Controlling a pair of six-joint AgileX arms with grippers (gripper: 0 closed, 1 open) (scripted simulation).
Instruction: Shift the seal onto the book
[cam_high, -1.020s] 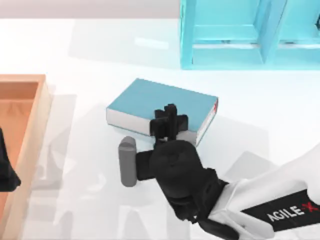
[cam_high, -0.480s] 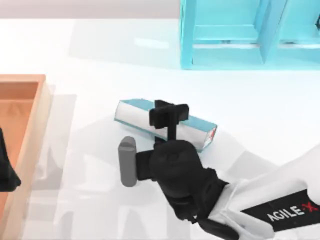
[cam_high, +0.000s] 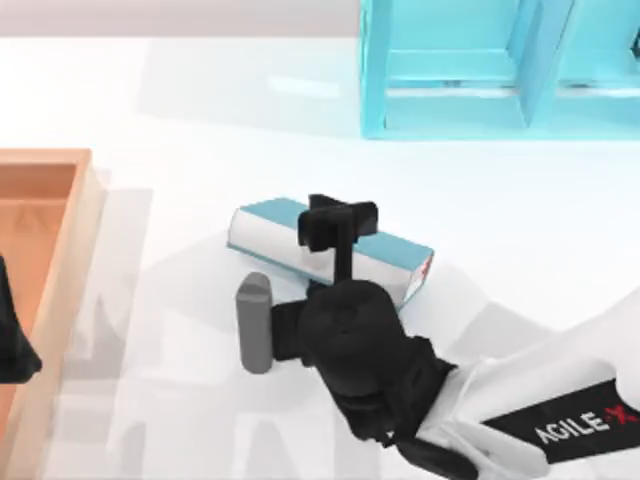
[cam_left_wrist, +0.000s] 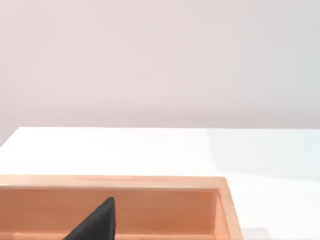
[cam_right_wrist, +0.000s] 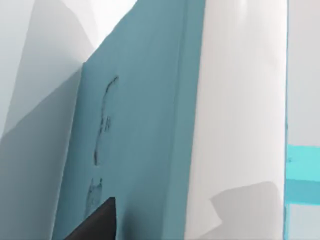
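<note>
While my right gripper (cam_high: 340, 215) hung over the middle of the table (cam_high: 200, 120), the book (cam_high: 270, 222) sat tilted directly beneath it, its teal cover foreshortened to a narrow strip on the far side of my fingers and its white page edges facing back toward my wrist. I could not tell whether my fingers were spread or closed, nor whether they actually touched the book. A bit of red showed at the book's corner, off to the right of my gripper. From my right wrist, the book's (cam_right_wrist: 145, 125) teal cover ran steeply just ahead of my fingers, with a broad white band of page edge beside it and faint dark marks on the cover. The light-blue shelf unit (cam_high: 500, 70) stood well beyond my gripper, toward the far right. A wooden tray (cam_high: 60, 200) lay well off to the left of my gripper, and my left arm sat parked by it, at the table's left edge.
</note>
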